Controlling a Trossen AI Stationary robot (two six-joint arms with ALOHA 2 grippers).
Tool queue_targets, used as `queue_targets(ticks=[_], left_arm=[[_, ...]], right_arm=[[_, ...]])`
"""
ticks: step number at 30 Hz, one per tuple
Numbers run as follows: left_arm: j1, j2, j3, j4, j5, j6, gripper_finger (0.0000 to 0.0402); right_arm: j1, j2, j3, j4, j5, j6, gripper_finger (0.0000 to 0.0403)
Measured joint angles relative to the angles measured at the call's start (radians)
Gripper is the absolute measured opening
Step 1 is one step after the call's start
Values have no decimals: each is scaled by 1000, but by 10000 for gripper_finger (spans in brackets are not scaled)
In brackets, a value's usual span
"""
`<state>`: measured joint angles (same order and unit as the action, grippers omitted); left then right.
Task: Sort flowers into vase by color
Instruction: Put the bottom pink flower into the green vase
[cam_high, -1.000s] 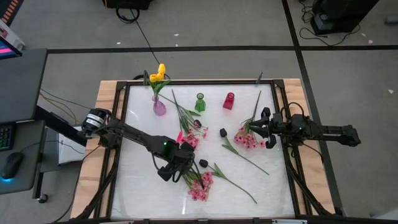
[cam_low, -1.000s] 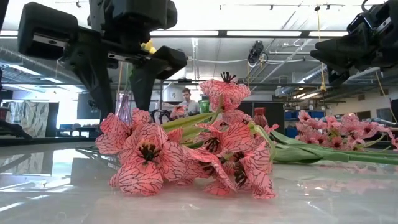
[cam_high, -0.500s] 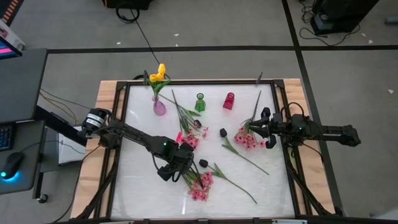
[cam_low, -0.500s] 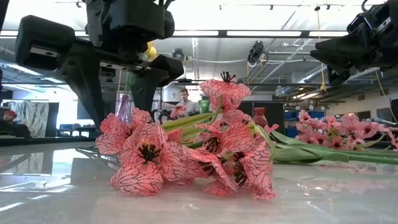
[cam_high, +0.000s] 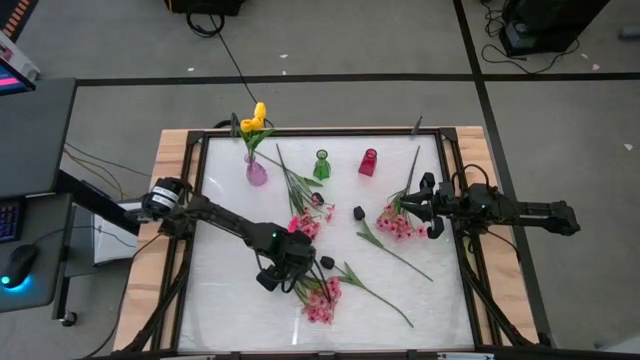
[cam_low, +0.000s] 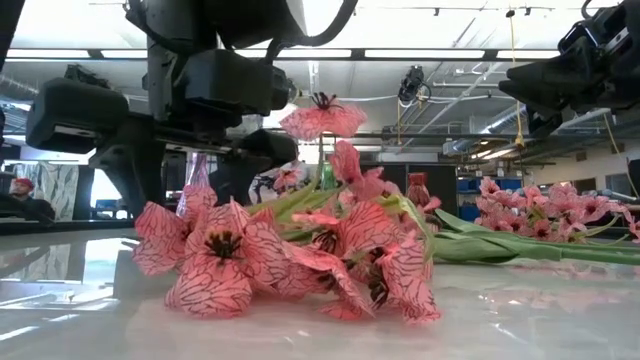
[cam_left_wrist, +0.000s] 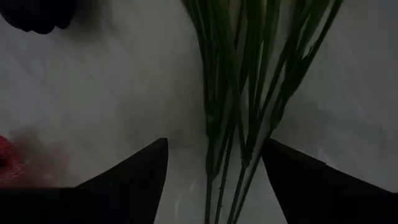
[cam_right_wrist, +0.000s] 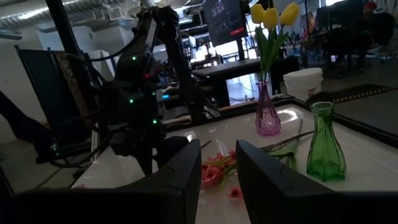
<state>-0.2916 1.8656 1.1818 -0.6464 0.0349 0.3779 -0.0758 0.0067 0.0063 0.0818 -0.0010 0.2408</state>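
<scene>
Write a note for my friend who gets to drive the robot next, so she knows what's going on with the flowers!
Left gripper: open, straddling the stems of the front pink spray, not closed on them.
Right gripper: waiting at the table's right side beside another pink spray.
Done: yellow tulips are in the purple vase.
Left: green vase and red vase are empty; three pink sprays and dark tulips lie on the table.

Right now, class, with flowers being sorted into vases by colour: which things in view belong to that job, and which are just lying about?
Belongs to the job:
- left gripper, open over pink flower stems
- pink spray
- yellow tulips in purple vase
- green vase
- red vase
- dark tulip
- right gripper, waiting

Just about:
- computer mouse
- floor cable
</scene>
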Motion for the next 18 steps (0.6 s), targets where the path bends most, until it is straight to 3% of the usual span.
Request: queue_targets(ticks=[6, 18], left_arm=[[0, 0, 1, -5, 0, 0, 238], [0, 0, 1, -36, -5, 0, 69]], right_arm=[[0, 0, 0, -1, 0, 0, 110], [0, 0, 0, -1, 0, 0, 110]])
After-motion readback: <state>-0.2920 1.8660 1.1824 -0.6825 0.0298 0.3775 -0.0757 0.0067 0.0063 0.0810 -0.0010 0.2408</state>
